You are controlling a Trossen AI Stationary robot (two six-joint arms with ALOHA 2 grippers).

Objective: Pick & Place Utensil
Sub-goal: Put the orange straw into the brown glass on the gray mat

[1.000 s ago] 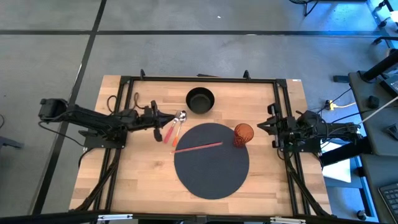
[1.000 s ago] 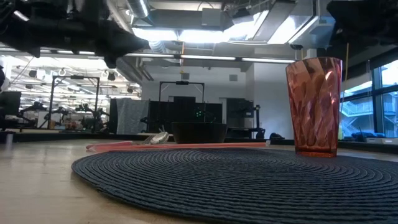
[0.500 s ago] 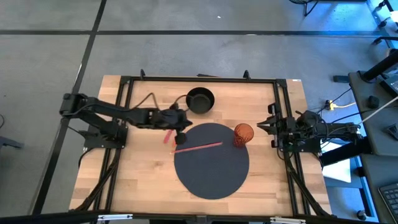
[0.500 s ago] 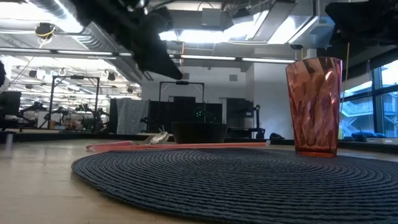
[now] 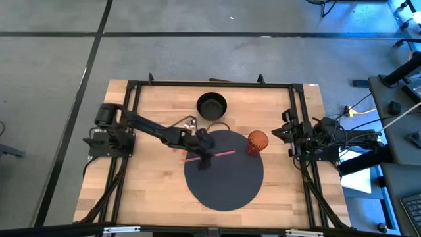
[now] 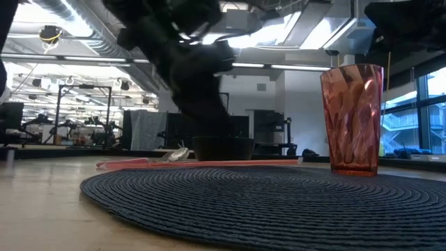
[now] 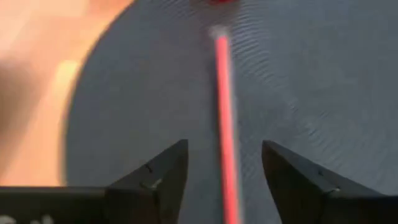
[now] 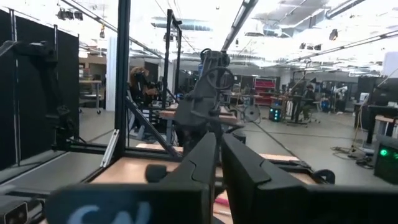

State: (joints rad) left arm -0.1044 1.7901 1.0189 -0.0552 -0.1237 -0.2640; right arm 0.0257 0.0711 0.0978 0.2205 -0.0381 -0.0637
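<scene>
The left claw (image 5: pixel 205 153) hung open and empty over the red straw (image 5: pixel 220 155), which lay across the dark round mat (image 5: pixel 223 181) near the worktop's (image 5: pixel 145 191) centre, its thin length showing between the spread fingers (image 7: pixel 163 174). A descent slightly off line risked nudging or rolling it toward the red tumbler (image 5: pixel 258 141) at 3 o'clock. The right claw (image 5: pixel 283 133) waited shut at the 3 o'clock edge.

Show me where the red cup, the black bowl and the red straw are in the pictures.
red cup (image 6: pixel 351 118), low view, middle of its wall.
black bowl (image 5: pixel 212 106), high view, its inside.
red straw (image 7: pixel 225 124), left wrist view, its mid-length.
</scene>
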